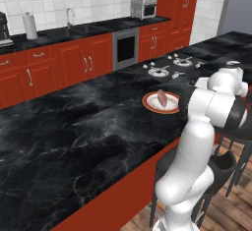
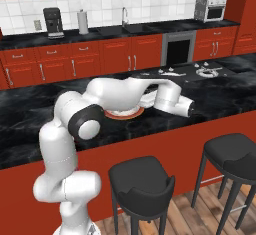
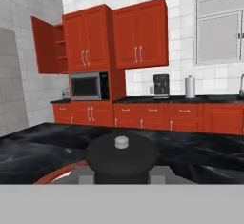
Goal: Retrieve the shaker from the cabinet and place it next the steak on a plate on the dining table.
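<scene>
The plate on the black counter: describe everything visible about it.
The plate is round and white with an orange-red rim, and looks like glazed ceramic. It lies flat on the glossy black marbled dining table, near the edge where the stools stand. The steak, a small reddish-pink slab, rests on it. In the right base view the arm's forearm covers most of it, leaving a curved strip of rim. An arc of that rim shows low in the hand view.

Where things sit around the plate

The steak (image 1: 162,98) lies on the plate (image 1: 151,104). The plate sits on the dining table (image 1: 74,127). Behind the plate are the stove burners (image 1: 158,71); farther behind, the oven (image 1: 126,48).
</scene>
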Controlling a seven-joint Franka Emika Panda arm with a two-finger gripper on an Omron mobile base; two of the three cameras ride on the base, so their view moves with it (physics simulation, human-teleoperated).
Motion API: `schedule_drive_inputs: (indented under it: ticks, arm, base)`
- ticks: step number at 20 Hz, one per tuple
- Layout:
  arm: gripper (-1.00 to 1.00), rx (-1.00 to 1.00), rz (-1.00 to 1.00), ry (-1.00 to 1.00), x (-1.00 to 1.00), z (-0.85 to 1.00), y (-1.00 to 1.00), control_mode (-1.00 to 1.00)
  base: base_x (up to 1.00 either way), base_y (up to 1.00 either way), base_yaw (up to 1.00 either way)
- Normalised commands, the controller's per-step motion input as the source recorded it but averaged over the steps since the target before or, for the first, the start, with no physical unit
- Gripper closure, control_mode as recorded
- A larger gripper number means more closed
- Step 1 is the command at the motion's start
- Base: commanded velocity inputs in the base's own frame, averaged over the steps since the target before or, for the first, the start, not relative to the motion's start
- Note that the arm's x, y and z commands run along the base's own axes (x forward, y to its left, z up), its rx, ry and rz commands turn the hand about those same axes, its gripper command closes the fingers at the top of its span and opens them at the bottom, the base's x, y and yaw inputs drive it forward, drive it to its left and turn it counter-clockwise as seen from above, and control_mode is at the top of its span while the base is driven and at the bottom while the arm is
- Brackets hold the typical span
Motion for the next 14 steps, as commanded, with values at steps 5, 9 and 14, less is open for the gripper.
schedule_drive_inputs:
  ticks: [5, 9, 14]
  arm:
    - [1.00, -0.02, 0.00, 0.02, 0.12, -0.20, 0.00, -1.00]
    - [1.00, -0.02, 0.00, 0.00, 0.11, -0.19, 0.00, -1.00]
    - [1.00, -0.05, -0.01, 0.00, 0.10, -0.22, 0.00, -1.00]
  base:
    - [0.00, 0.00, 0.00]
    - [0.00, 0.00, 0.00]
    - [0.00, 0.00, 0.00]
